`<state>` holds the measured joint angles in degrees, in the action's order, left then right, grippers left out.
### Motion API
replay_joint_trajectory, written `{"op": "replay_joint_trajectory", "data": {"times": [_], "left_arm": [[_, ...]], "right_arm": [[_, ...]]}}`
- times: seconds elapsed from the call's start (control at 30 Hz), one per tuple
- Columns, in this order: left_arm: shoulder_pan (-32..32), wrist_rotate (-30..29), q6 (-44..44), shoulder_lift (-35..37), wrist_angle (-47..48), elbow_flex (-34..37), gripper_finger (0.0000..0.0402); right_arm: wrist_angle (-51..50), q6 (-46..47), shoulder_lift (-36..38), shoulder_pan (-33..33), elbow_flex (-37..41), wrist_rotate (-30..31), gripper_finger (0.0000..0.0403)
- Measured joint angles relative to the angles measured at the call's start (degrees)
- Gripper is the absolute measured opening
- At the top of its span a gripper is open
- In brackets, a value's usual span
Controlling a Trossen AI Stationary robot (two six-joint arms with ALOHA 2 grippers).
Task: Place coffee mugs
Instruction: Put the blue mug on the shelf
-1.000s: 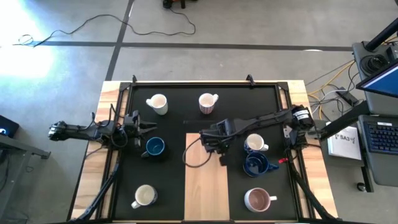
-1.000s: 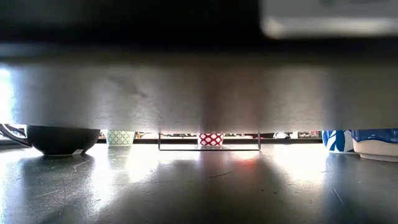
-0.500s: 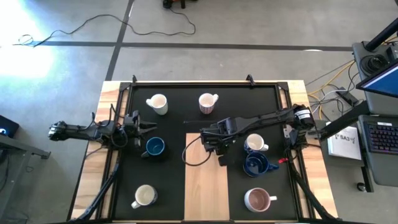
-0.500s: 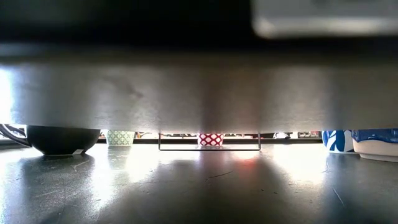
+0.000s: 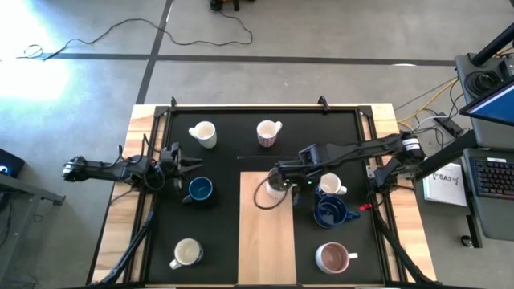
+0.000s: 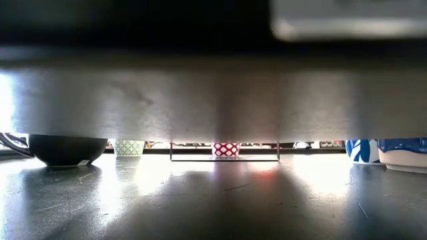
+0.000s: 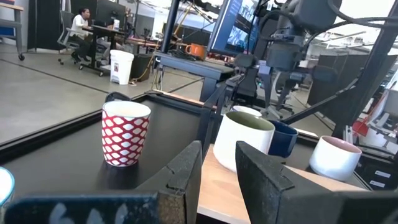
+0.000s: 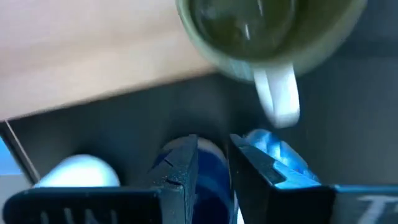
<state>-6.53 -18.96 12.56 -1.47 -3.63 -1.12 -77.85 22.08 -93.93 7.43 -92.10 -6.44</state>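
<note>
The olive-lined white mug [image 5: 275, 189] stands upright on its base at the far right corner of the wooden board [image 5: 265, 241]. Its handle [image 8: 279, 99] points toward my right gripper [image 5: 292, 183]. That gripper is open and sits just right of the mug, its fingertips [image 8: 214, 149] short of the handle and touching nothing. My left gripper [image 5: 190, 166] waits open at the table's left, beside a dark blue mug [image 5: 200, 189]. In the left wrist view the pink-patterned mug [image 7: 125, 132] and the olive-lined mug [image 7: 243, 140] stand ahead.
On the black mat stand a white mug [image 5: 202, 133], the pink-patterned mug [image 5: 269, 132], another white mug [image 5: 186, 253], a white-and-blue mug [image 5: 329, 185], a dark blue mug [image 5: 329, 212] and a maroon-lined mug [image 5: 332, 257]. The low view is mostly blocked by a dark bar [image 6: 213, 87].
My right gripper has drawn back toward the table's right edge. This uncovers the olive-lined mug, which stands on the board's far right corner where the gripper had been. The left arm has kept still.
</note>
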Motion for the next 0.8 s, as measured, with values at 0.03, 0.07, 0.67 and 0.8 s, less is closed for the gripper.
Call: {"op": "replay_joint_trajectory", "data": {"times": [0.03, 0.07, 0.67, 0.8], "left_arm": [[-0.02, 0.0, 0.0, -0.01, -0.01, 0.02, 0.0082], [0.0, 0.0, -0.01, 0.0, -0.03, 0.0, 0.0082], [0.0, 0.0, 0.0, 0.01, -0.19, 0.01, 0.0082], [-0.01, 0.0, 0.0, 0.01, -0.19, 0.0, 0.0082]], "right_arm": [[-0.9, 2.06, 0.6, 0.42, 0.46, 0.01, 0.0077], [-1.2, 3.99, 1.13, 0.9, 0.95, 0.0, 0.0078], [5.09, 28.43, 3.37, 12.42, 12.98, -2.6, 0.0155], [8.57, 32.91, 3.27, 13.72, 16.31, -2.57, 0.0156]]}}
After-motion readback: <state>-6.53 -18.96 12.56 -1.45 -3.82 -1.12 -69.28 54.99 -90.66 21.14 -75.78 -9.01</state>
